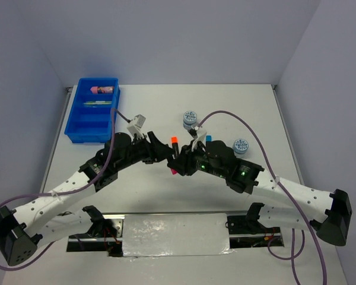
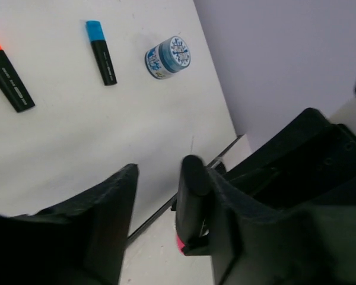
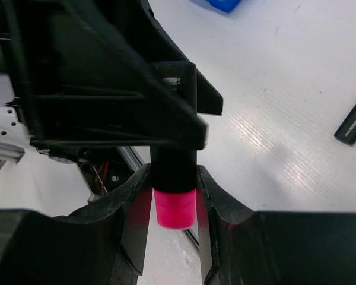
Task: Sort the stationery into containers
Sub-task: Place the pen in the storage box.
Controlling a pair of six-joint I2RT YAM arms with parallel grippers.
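Observation:
A black marker with a pink cap (image 3: 174, 208) is held in the air between my two grippers at the table's middle. My right gripper (image 3: 173, 199) is shut on it near the cap. My left gripper (image 2: 160, 196) is open, and the marker's black body (image 2: 193, 196) lies between its jaws, against the right-hand finger with a gap on the other side. In the top view the grippers meet, the left (image 1: 165, 153) and the right (image 1: 178, 163). The blue tray (image 1: 71, 122) stands at the far left and holds a pink cylinder (image 1: 104, 90) and a thin pen (image 1: 98, 103).
An orange-capped marker (image 1: 174, 142) and a blue-capped marker (image 1: 208, 139) lie just beyond the grippers. Two round jars with patterned lids (image 1: 190, 118) (image 1: 241, 146) sit to the right of the middle. Purple cables arc over both arms.

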